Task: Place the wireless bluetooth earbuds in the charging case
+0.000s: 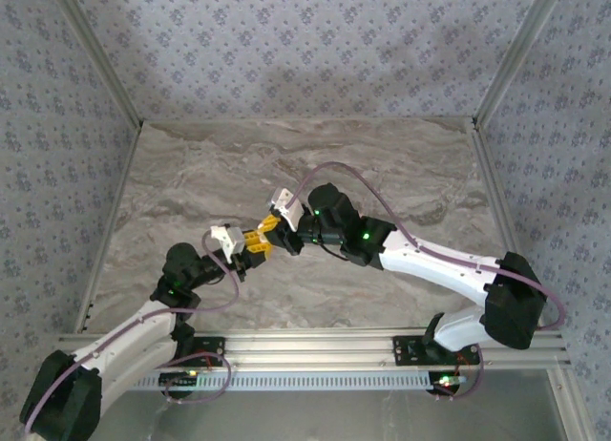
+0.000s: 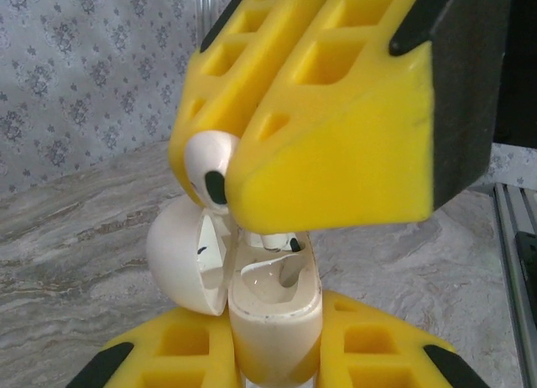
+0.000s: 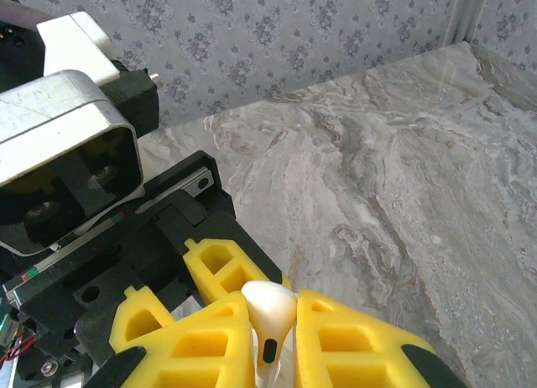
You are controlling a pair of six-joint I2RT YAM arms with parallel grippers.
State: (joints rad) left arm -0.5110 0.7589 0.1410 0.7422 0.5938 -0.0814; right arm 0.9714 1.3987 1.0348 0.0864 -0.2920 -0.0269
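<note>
On the left of the top view, the left arm is reaching from the near-left corner over the marbled table (image 1: pixel 382 164), and the left gripper (image 1: pixel 250 248) is meeting the right one near the table's middle, well above the surface. In the left wrist view, the left gripper (image 2: pixel 275 354) is clenching its yellow fingers (image 2: pixel 176 348) on the white charging case (image 2: pixel 277 321), one on each side, and is holding it upright. The case's rounded lid (image 2: pixel 180 258) is hanging open to the left of the body, leaving the glossy mouth facing upward. A small white piece with a dark spot is sitting in that mouth, but I cannot tell whether it is the other earbud. Further right, the right arm is stretching in from the near-right corner, its right gripper (image 1: pixel 272 226) pointing down at the case. Seen by the left wrist camera, the right gripper (image 2: pixel 226 165) is hanging right over the case and pinching a white stemmed earbud (image 2: pixel 205 161) between its yellow fingertips, just above the open lid and mouth. In the right wrist view, the right gripper (image 3: pixel 270 308) is squeezing that earbud (image 3: pixel 268 317) with the bulb poking out past the fingertips, and the left arm's grey wrist camera (image 3: pixel 67 161) is sitting just beyond.
</note>
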